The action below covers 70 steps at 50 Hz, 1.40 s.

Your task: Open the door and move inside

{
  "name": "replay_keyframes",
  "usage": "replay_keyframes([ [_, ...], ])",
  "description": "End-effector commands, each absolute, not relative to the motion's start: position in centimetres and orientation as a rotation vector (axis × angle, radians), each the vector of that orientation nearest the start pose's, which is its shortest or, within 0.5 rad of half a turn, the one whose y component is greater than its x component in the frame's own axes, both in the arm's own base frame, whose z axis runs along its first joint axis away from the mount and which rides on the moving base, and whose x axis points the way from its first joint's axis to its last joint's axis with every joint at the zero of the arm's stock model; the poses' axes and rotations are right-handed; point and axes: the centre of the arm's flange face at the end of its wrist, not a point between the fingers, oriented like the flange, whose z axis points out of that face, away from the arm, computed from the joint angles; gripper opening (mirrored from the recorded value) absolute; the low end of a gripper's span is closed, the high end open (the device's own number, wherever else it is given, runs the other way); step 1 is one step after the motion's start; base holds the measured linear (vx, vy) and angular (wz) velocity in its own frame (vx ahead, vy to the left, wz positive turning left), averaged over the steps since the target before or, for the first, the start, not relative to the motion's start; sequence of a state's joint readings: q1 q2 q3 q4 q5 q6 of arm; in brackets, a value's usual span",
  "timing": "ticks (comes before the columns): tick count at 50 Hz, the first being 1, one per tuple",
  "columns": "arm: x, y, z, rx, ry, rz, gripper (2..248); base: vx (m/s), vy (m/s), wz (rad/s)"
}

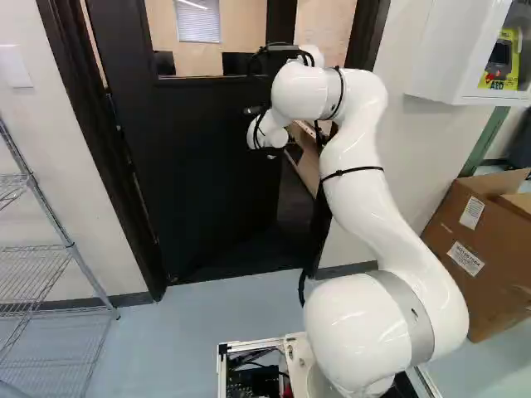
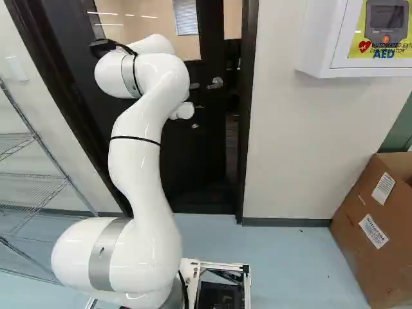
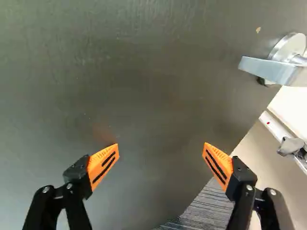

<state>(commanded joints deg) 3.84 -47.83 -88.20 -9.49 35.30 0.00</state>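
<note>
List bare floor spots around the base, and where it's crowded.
Bare: floor between wire rack and base frame; floor between base frame and cardboard box. Crowded: in front of the door, where the arm reaches.

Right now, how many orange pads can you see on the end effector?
2: one pad on each finger, the other pad facing it across the open end effector, with the door beyond. Neither looks hidden.

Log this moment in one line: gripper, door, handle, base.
Gripper: open, empty | black door: ajar, its face ahead of gripper | lever handle: ungripped, off to one side | base: short of door frame
</note>
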Motion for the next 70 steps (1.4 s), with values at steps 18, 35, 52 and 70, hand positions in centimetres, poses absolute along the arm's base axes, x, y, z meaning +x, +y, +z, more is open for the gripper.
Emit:
replay_keyframes([
  [18,75.7,6.1,37.7,-2.442,-0.342,-1.889,247,0.0,0.0,0.0],
  [35,72.5,6.1,38.4,-2.469,-0.346,-1.847,247,0.0,0.0,0.0],
  [52,69.3,6.1,39.1,-2.491,-0.35,-1.81,247,0.0,0.0,0.0],
  [70,65.8,6.1,39.8,-2.495,-0.354,-1.794,247,0.0,0.0,0.0],
])
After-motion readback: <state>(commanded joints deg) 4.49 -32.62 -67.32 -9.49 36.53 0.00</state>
